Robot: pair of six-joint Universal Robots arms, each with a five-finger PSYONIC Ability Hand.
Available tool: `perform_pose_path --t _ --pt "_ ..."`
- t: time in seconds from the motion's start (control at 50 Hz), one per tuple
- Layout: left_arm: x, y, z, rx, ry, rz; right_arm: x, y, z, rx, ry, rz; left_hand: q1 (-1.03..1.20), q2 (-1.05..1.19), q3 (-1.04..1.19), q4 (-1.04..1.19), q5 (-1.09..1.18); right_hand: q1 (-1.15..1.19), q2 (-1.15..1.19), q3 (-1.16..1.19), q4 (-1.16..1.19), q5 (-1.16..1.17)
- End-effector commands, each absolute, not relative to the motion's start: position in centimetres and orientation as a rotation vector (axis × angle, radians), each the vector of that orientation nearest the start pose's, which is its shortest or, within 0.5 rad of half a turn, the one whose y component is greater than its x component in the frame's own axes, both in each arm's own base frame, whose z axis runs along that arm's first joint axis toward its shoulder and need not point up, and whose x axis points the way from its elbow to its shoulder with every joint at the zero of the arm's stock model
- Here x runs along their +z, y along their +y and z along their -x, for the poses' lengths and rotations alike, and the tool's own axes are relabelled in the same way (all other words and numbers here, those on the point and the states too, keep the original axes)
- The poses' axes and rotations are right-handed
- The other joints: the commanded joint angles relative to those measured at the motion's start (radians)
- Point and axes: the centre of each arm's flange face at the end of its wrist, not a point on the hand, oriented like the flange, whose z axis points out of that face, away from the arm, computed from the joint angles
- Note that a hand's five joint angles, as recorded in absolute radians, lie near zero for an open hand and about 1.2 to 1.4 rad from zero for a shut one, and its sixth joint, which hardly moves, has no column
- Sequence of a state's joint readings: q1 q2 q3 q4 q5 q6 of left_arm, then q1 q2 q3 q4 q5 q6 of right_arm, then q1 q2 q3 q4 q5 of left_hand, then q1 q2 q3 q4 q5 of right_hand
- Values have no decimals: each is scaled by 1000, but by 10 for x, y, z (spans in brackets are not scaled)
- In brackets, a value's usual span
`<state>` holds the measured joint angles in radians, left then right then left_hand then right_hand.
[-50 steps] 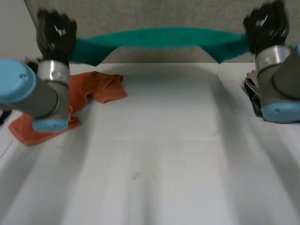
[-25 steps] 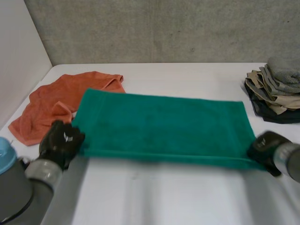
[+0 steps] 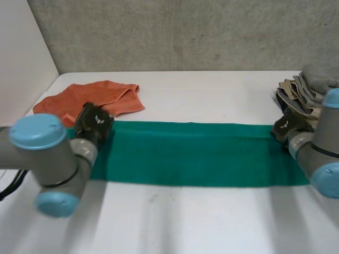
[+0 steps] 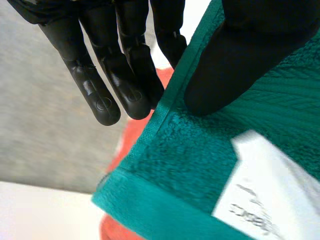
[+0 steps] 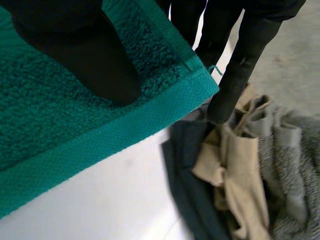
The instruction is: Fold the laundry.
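While the left hand (image 3: 94,123) and right hand (image 3: 286,128) each pinch a far corner, the green towel (image 3: 196,153) looks soft, light and floppy, best held by its corners.

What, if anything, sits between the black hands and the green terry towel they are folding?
Nothing visible. The left hand pinches the far left corner of the green terry towel, the right hand its far right corner. The crumpled orange cloth and the pile of beige and grey clothes lie beyond those corners, not in between.
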<state>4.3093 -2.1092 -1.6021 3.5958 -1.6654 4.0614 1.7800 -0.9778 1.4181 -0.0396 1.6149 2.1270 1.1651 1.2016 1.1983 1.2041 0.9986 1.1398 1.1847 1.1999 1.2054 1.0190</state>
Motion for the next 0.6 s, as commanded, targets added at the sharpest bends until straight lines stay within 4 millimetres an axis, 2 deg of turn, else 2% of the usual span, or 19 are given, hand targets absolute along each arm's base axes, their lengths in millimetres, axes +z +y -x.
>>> perform_pose_path --t 0.02,0.12,0.14,0.16,0.18,0.2,0.22,0.24,0.34,0.42,0.48,0.5,0.56,0.6 --pt "130 -356 290 -1867 1492 -1150 139 -390 -212 -2144 2507 1674 231 195 198 192 223 256 212 196 191 203" --pt "115 -370 309 -1877 1397 -1178 136 -417 -217 -2375 2419 1596 231 195 198 192 223 256 212 196 191 203" --pt "114 -371 311 -1881 1393 -1175 135 -420 -218 -2397 2409 1584 231 195 198 192 223 156 111 96 90 102" --pt "113 -373 312 -1884 1391 -1173 133 -422 -220 -2412 2402 1578 231 195 198 192 223 -226 -271 -286 -292 -280" --pt "111 -374 313 -1884 1386 -1172 131 -423 -222 -2422 2392 1579 45 9 12 7 38 -619 -664 -679 -685 -673" --pt "109 -374 314 -1882 1384 -1169 129 -424 -228 -2446 2370 1568 -616 -653 -649 -655 -624 -965 -1010 -1025 -1031 -1019" --pt "109 -373 316 -1885 1382 -1171 130 -423 -232 -2453 2360 1558 -908 -944 -941 -946 -916 -965 -1010 -1025 -1031 -1019" --pt "109 -371 317 -1888 1381 -1171 131 -422 -234 -2456 2350 1551 -991 -1027 -1024 -1030 -999 -965 -1010 -1025 -1031 -1019" --pt "118 -358 327 -1900 1389 -1144 147 -411 -236 -2460 2330 1450 -991 -1027 -1024 -1030 -999 -965 -1010 -1025 -1031 -1019" --pt "127 -343 322 -1878 1412 -1133 165 -395 -229 -2419 2329 1275 -990 -1026 -1023 -1029 -998 -965 -1010 -1025 -1031 -1019" --pt "141 -329 316 -1885 1421 -1127 182 -371 -227 -2318 2299 1206 -990 -1026 -1023 -1029 -998 -965 -1010 -1025 -1031 -1019" --pt "145 -325 314 -1889 1426 -1124 187 -360 -221 -2235 2307 1198 -987 -1023 -1020 -1026 -995 -965 -1010 -1025 -1031 -1019" --pt "154 -309 306 -1912 1476 -1113 186 -349 -205 -2091 2363 1178 -987 -1023 -1020 -1026 -995 -965 -1010 -1025 -1031 -1019" --pt "160 -295 301 -1938 1517 -1104 181 -339 -189 -1933 2431 1148 -984 -1020 -1017 -1023 -992 -897 -941 -957 -962 -950"
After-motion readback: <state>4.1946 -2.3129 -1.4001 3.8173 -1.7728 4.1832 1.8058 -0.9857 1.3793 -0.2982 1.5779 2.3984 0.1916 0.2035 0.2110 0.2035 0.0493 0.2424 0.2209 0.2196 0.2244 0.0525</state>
